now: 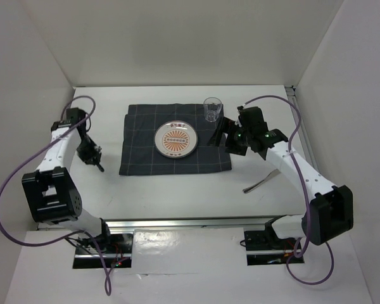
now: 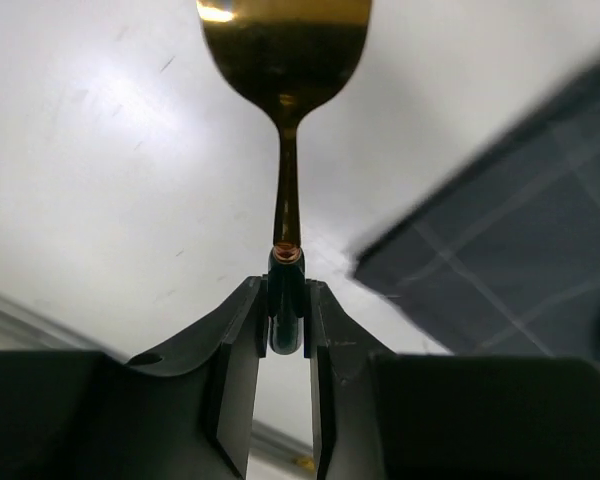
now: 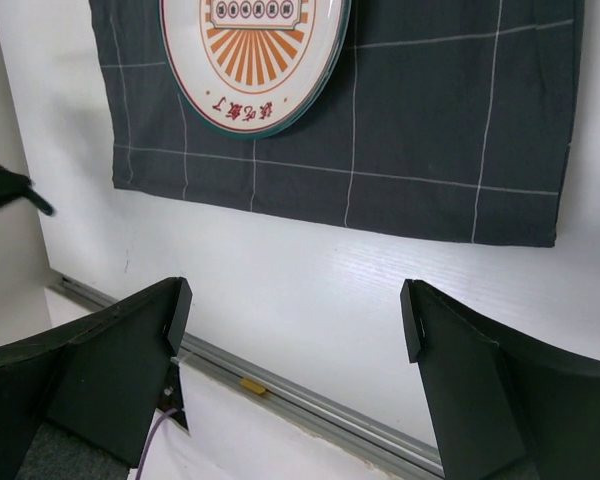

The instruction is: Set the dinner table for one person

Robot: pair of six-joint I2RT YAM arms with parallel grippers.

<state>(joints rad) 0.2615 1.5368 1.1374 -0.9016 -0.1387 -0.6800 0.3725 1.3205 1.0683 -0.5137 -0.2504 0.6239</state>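
Note:
My left gripper (image 2: 286,290) is shut on the black handle of a gold-headed utensil (image 2: 288,60), which points away from the wrist over the white dinner table (image 2: 100,180). In the top view this gripper (image 1: 94,157) is left of the dark checked placemat (image 1: 139,158). The utensil's head is cut off by the frame edge. A patterned plate (image 1: 175,139) lies on the placemat, with a clear glass (image 1: 212,109) at the mat's far right corner. My right gripper (image 1: 225,136) hangs open and empty over the mat's right edge; in its wrist view the gripper (image 3: 290,310) frames bare table (image 3: 330,290).
A second utensil (image 1: 261,182) lies on the table right of the placemat, beside the right arm. A metal rail (image 1: 190,221) runs along the near table edge. White walls enclose the table on three sides.

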